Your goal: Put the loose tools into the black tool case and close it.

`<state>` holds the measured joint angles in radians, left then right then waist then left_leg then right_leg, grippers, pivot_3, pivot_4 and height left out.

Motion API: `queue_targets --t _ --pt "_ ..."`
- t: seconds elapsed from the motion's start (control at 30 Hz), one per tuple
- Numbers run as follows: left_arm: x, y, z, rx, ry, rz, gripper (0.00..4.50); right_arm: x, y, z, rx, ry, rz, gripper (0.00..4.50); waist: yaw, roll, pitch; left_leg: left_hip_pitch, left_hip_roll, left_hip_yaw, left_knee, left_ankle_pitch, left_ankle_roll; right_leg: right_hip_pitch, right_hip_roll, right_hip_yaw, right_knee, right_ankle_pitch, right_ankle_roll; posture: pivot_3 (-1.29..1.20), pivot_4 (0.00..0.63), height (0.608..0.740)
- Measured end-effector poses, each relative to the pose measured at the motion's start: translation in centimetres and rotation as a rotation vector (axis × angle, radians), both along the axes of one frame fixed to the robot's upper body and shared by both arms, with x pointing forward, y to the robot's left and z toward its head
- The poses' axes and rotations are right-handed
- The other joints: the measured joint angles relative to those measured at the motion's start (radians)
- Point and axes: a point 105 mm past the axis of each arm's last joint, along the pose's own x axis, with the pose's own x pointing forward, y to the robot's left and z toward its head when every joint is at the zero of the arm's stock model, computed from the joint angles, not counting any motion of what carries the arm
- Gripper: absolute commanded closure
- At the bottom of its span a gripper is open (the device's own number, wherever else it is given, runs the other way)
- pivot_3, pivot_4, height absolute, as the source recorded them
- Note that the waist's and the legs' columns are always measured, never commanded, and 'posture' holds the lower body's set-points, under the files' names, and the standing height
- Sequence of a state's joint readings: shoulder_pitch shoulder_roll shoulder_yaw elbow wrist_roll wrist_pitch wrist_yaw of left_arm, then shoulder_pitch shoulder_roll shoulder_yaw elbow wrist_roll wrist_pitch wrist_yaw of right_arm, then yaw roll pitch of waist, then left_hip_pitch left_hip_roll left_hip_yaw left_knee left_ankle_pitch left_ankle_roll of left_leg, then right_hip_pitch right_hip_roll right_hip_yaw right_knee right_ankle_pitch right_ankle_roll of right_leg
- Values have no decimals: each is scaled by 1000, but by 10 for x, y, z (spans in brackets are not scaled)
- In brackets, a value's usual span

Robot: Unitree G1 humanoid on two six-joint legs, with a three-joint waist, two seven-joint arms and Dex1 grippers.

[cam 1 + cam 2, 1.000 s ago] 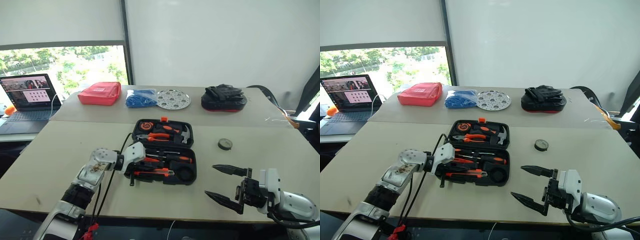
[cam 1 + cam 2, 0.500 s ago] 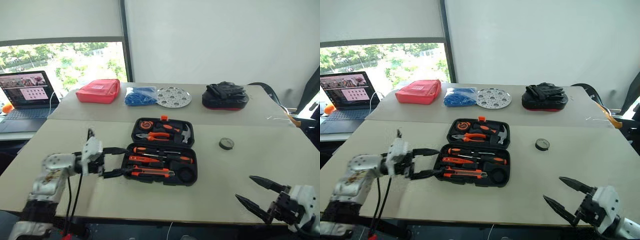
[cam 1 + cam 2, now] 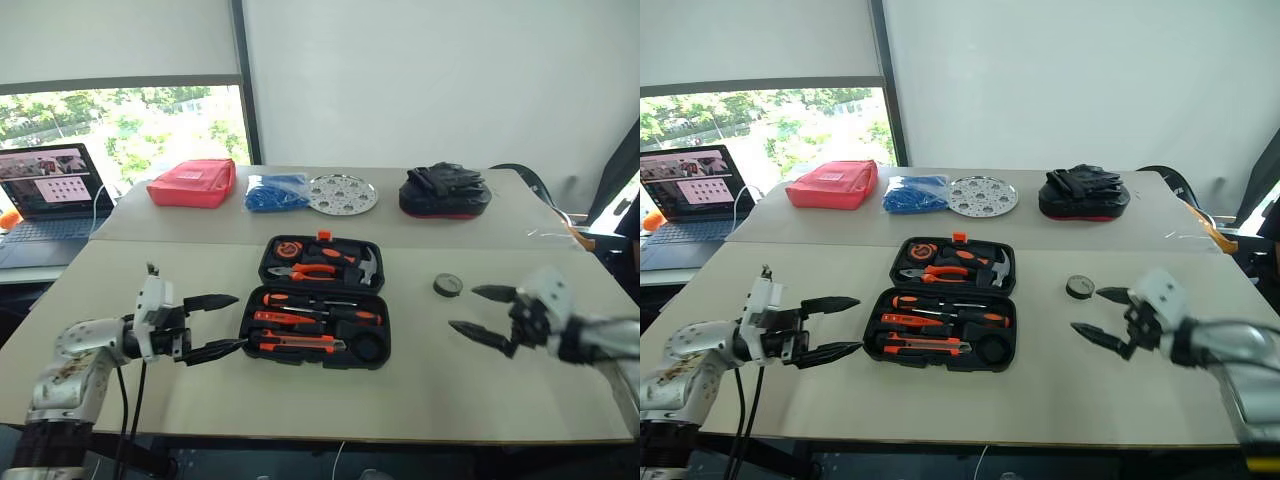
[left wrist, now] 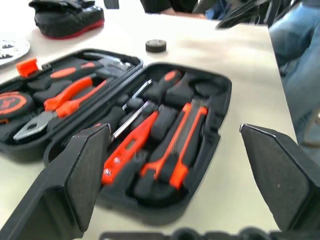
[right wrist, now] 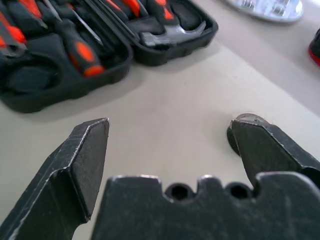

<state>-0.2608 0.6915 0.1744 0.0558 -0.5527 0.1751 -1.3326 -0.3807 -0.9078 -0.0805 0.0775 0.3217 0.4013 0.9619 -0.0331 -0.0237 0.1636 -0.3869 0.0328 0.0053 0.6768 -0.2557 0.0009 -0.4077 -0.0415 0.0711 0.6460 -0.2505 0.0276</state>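
Tape roll (image 3: 449, 285), small, light and likely stiff enough to pinch across its rim, lies flat on the surface (image 3: 300, 400) right of the open tool case (image 3: 318, 315), just beyond the right tool (image 3: 484, 314), wide open and empty like the left tool (image 3: 216, 325).

1. Laptop (image 3: 45, 190), lid open and screen lit, on a side surface by the window (image 3: 130, 125).
2. Red pouch (image 3: 193, 184) at the far edge of the table (image 3: 330, 405).
3. Blue bundle (image 3: 279, 193) just beside a round perforated metal plate (image 3: 343, 193).
4. Black bag with red rim (image 3: 445, 193) further along the same far edge.
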Motion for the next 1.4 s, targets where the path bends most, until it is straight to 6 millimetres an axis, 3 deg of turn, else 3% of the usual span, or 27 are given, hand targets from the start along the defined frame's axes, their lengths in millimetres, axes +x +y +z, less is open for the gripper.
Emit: queue_targets --t 0.2,0.4,0.57,0.87,0.97,1.1,1.2,1.27,1.4 --pt "3 -11 4 -28 -22 6 41 47 -4 -18 -163 158 -86 0 3 0 0 -17 -1 1 1 0 0 -18 -2 0 1 2 1 0 150 740" --pt "3 -17 3 -40 -20 7 41 66 -13 -31 -241 241 -135 0 6 0 0 -18 -1 1 1 0 0 -18 -3 0 1 2 1 0 150 740" --pt "2 -19 2 -41 -21 6 0 71 -10 -33 -246 265 -108 1262 2 0 0 -17 -1 1 1 0 0 -18 -3 0 1 2 0 0 150 740" --pt "-1 -18 -2 -39 -8 8 0 70 -9 -31 -245 264 -39 4414 -8 0 0 -16 -1 0 1 0 0 -18 -3 -1 2 2 0 0 150 740" --pt "-2 -18 -4 -38 -2 7 0 68 -3 -23 -202 246 13 4463 -11 0 0 -16 -1 0 1 0 0 -18 -3 0 2 3 0 0 150 740" --pt "-3 -20 -5 -35 -1 -4 0 53 40 14 -90 181 292 4463 -15 2 1 -16 0 -1 1 0 0 -18 -2 0 3 3 0 0 150 740" --pt "-5 -20 -6 -29 -1 -15 0 25 85 45 -39 173 501 4463 -10 3 1 -15 1 -4 1 0 0 -18 -2 -2 4 3 0 0 150 740" --pt "-7 -19 -8 -22 5 -21 0 -1 114 48 -46 216 616 4463 -6 3 1 -16 0 -6 1 0 0 -17 -2 -2 4 3 0 0 150 740" --pt "-8 -19 -8 -14 6 -34 0 -35 147 28 -62 334 705 4463 6 3 1 -17 -1 -5 4 0 0 -17 -3 -3 3 3 0 0 150 740"
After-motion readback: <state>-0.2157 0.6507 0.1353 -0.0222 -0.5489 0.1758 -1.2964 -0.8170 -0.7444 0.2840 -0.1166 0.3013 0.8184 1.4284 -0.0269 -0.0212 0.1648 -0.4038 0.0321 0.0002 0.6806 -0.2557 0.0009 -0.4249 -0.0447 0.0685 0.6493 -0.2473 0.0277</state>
